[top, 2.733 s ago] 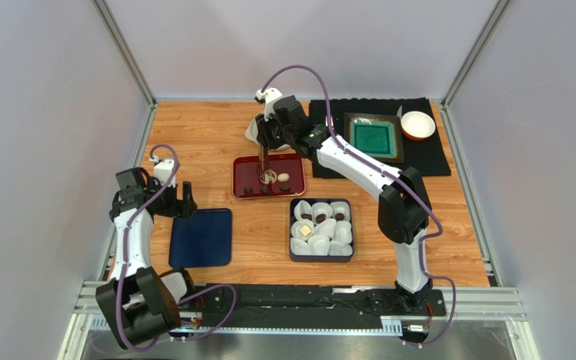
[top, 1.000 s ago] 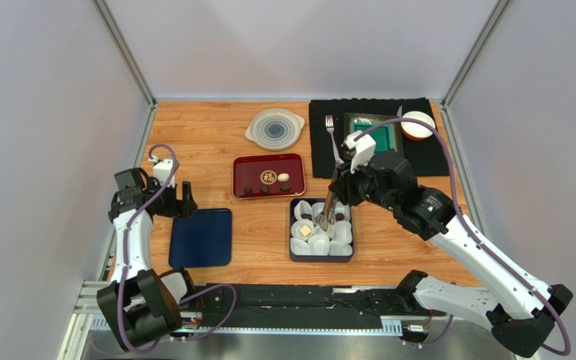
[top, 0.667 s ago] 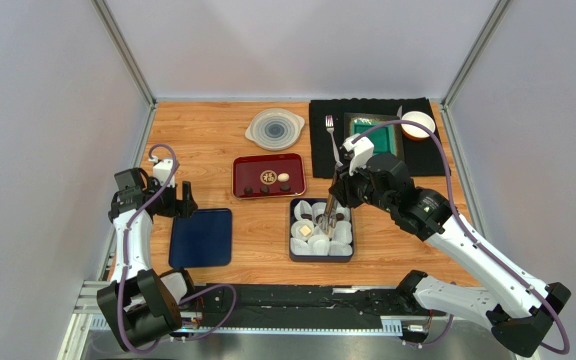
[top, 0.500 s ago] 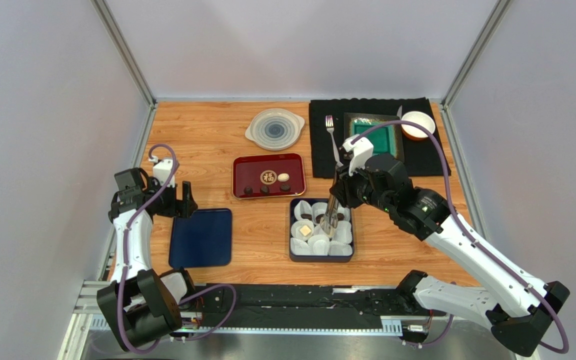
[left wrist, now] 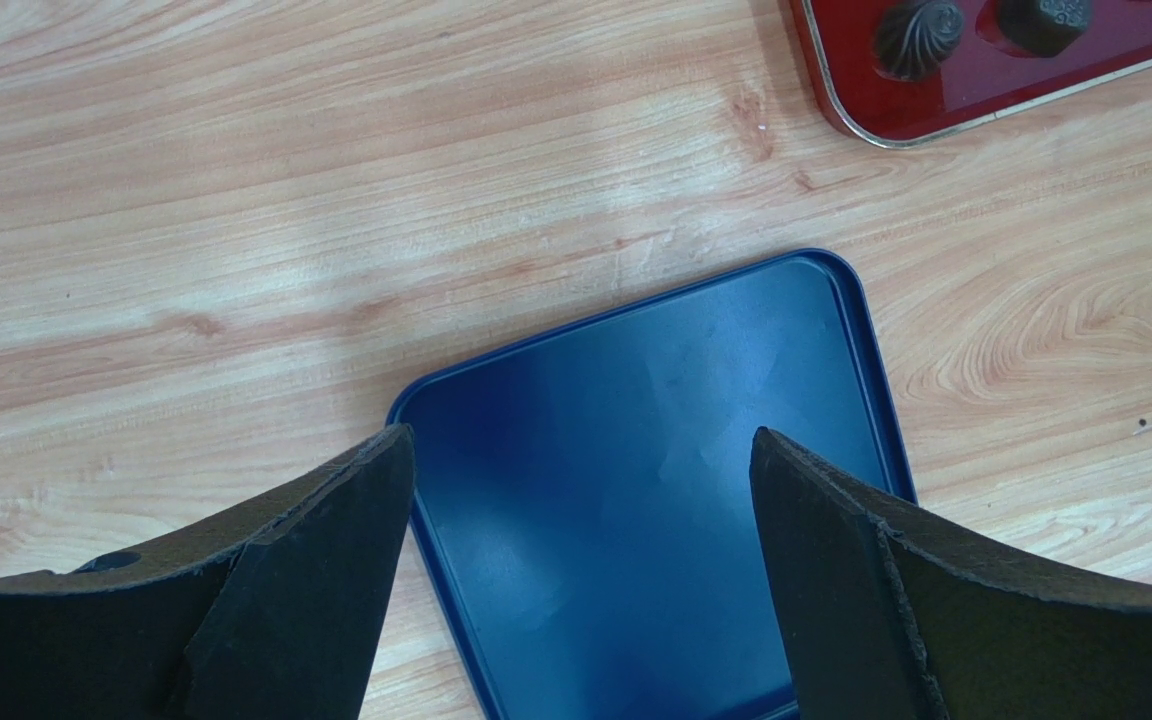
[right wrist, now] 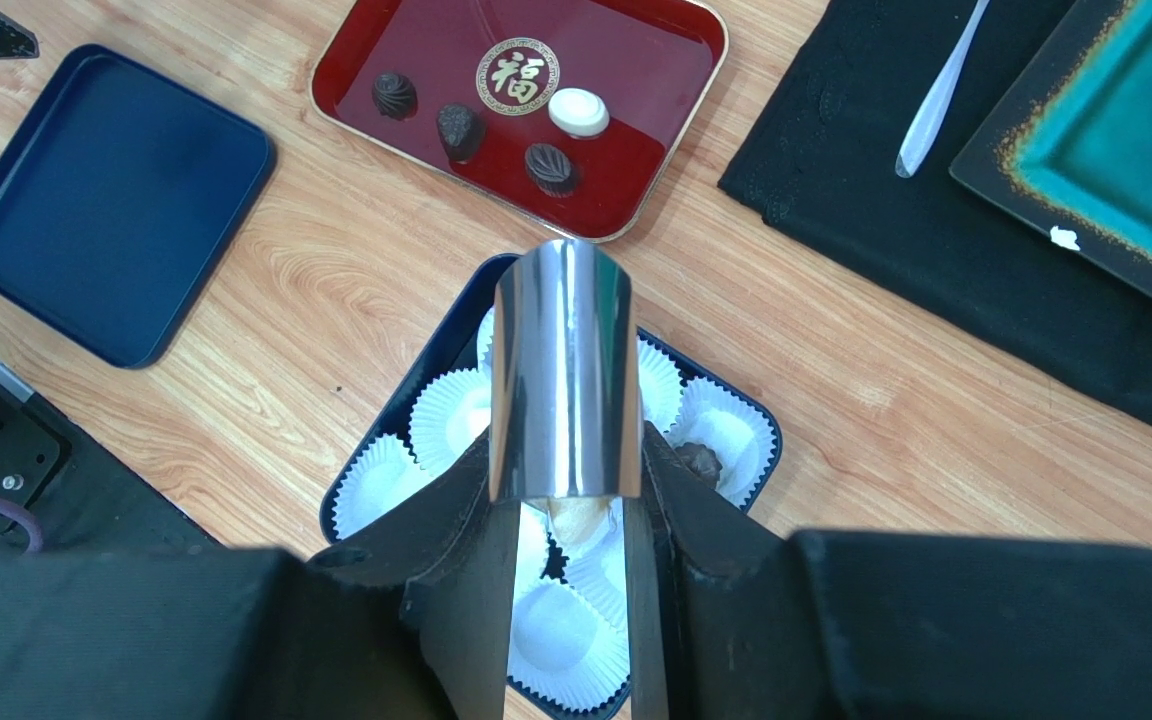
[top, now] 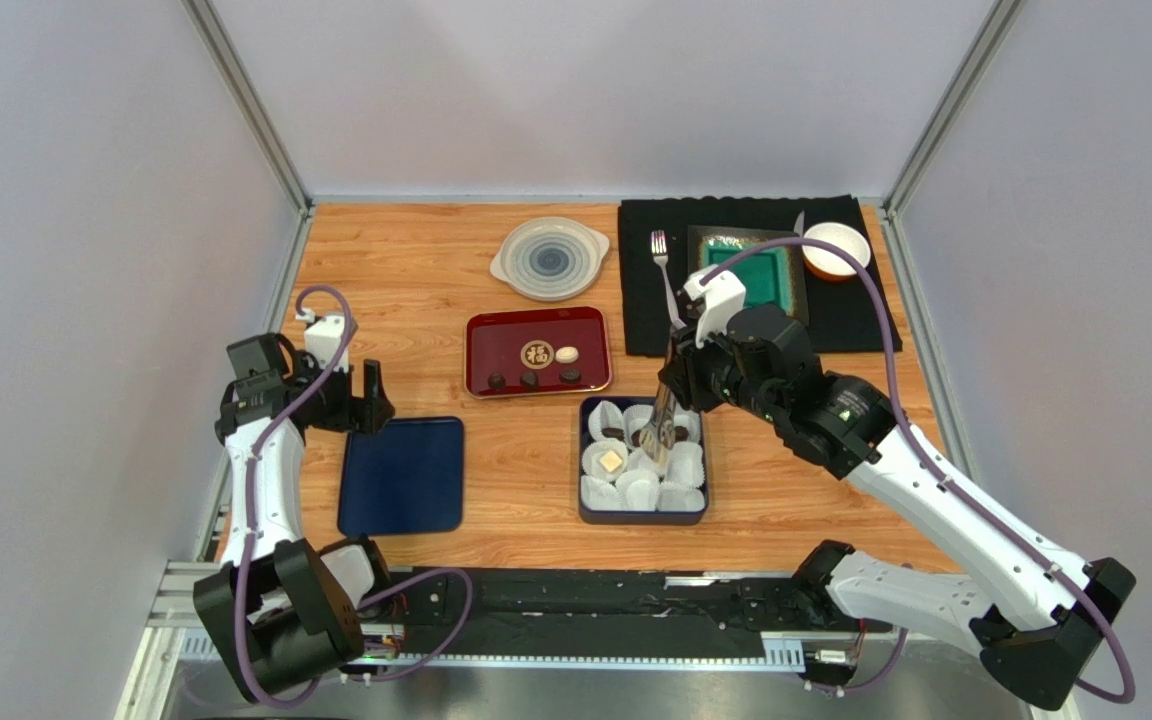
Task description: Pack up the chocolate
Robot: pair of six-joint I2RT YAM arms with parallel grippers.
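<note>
Right tool (right wrist: pixel 567 503), clamping tongs (right wrist: pixel 564 360), has swung over box (top: pixel 642 519) on wooden table (top: pixel 417 270); left tool (left wrist: pixel 579 458) wide.

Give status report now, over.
Left end effector open over blue tray. Right end effector shut on tongs above box. Four chocolates on red tray. No obstruction seen.

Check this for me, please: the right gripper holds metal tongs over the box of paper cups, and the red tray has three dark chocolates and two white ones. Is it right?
Not quite. The red tray has three dark chocolates but only one white chocolate, as the right wrist view shows. The rest stands.
</note>
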